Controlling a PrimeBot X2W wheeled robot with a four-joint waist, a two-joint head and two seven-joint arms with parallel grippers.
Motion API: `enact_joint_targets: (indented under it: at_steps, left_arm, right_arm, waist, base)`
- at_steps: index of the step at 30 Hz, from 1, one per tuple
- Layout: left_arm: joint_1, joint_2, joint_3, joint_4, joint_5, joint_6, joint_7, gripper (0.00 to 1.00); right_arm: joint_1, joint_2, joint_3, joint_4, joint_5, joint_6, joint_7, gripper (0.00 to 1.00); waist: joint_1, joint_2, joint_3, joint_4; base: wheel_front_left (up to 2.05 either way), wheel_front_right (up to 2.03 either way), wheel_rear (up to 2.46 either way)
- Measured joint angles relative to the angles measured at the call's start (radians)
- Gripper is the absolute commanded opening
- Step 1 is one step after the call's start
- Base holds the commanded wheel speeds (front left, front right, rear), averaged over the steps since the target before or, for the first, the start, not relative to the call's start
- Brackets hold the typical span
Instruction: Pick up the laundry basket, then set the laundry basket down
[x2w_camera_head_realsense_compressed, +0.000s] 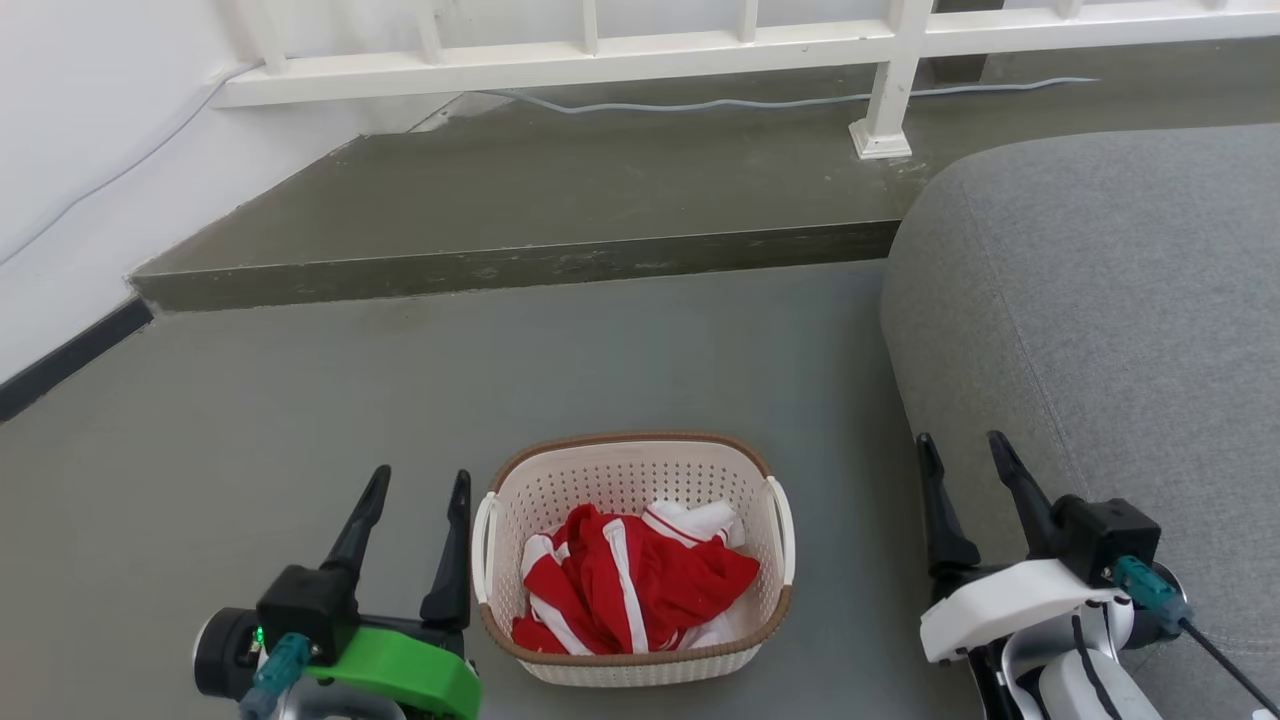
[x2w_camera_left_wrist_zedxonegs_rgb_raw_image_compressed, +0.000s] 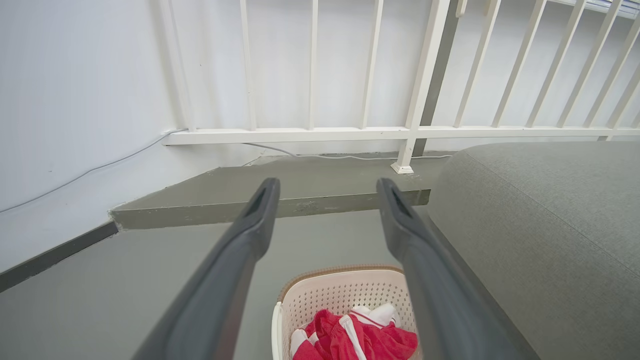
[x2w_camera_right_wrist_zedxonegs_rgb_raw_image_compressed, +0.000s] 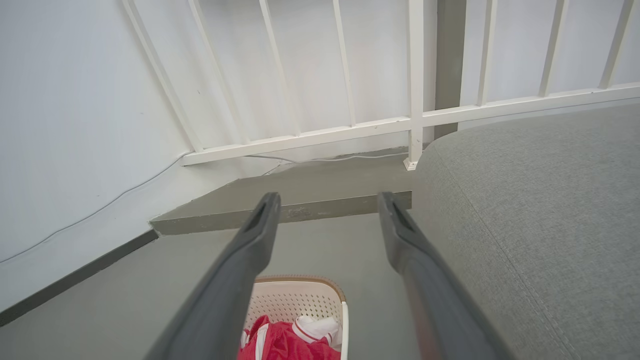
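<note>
Step in hand: I judge this the approach; neither gripper touches the laundry basket (x2w_camera_head_realsense_compressed: 635, 555) yet.
Basket position: it sits on the grey floor (x2w_camera_head_realsense_compressed: 300, 420) between my 2 arms, just left of the sofa (x2w_camera_head_realsense_compressed: 1100, 300).
Left gripper (x2w_camera_head_realsense_compressed: 418, 485): fingers spread wide, empty, just beside the left loop handle (x2w_camera_head_realsense_compressed: 484, 545).
Right gripper (x2w_camera_head_realsense_compressed: 965, 455): also wide and empty, apart from the right loop handle (x2w_camera_head_realsense_compressed: 781, 525), in front of the sofa.
How I would do it: bring each gripper onto its own handle and lift evenly with both, or it tips.
Materials: perforated cream plastic, rounded corners, brown woven-look rim; inside, a crumpled red-and-white garment (x2w_camera_head_realsense_compressed: 630, 580), soft and light by my guess.
Sofa: coarse grey fabric, rounded edge.
</note>
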Motion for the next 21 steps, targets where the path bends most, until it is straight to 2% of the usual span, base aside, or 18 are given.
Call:
enact_joint_targets:
  at_steps: [4, 21]
  left_arm:
    - [0.003, -0.001, -0.008, -0.002, 0.024, 0.000, -0.009, 1.00]
    - [0.003, -0.007, 0.011, 0.001, 0.023, -0.002, -0.009, 1.00]
  right_arm:
    - [0.003, 0.000, 0.009, -0.001, -0.035, -0.002, -0.011, 1.00]
    - [0.011, 0.000, 0.008, -0.002, -0.035, -0.002, -0.011, 1.00]
  waist:
    - [0.0000, 0.0000, 0.001, 0.000]
    - [0.0000, 0.0000, 0.004, -0.001]
  base:
    - [0.00, 0.00, 0.00]
    - [0.00, 0.00, 0.00]
